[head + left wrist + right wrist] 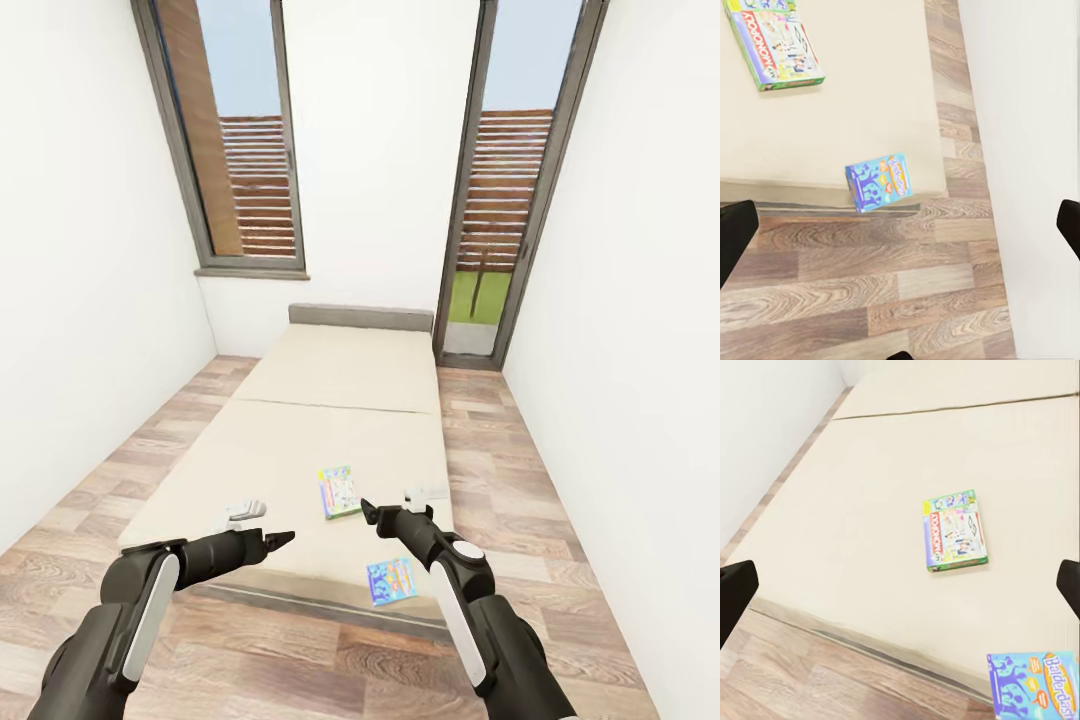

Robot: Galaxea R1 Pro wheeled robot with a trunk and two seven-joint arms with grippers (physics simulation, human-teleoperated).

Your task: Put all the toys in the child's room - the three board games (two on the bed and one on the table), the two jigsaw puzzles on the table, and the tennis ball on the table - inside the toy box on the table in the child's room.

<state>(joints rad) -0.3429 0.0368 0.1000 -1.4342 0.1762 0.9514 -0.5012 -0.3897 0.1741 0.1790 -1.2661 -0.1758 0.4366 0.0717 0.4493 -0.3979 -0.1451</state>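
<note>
Evidently at the foot of the bed (300,450), both arms out over the near edge. Left gripper (268,541): in its wrist view the fingertips (735,232) sit far apart at the frame edges, wide open, holding nothing. Green-bordered board game (339,490) lies flat on the mattress, ahead and between the two grippers, clear of both. Right gripper (382,516): jaws spread wide too, empty. Blue board game (392,581) sits at the very near edge of the mattress, just inboard of my right forearm, behind the fingertips.

I judge both boxes thin, stiff, light and smooth-faced; lying flat they offer little to pinch. Best hold is across a short edge, the blue one's overhanging corner looking easiest.
</note>
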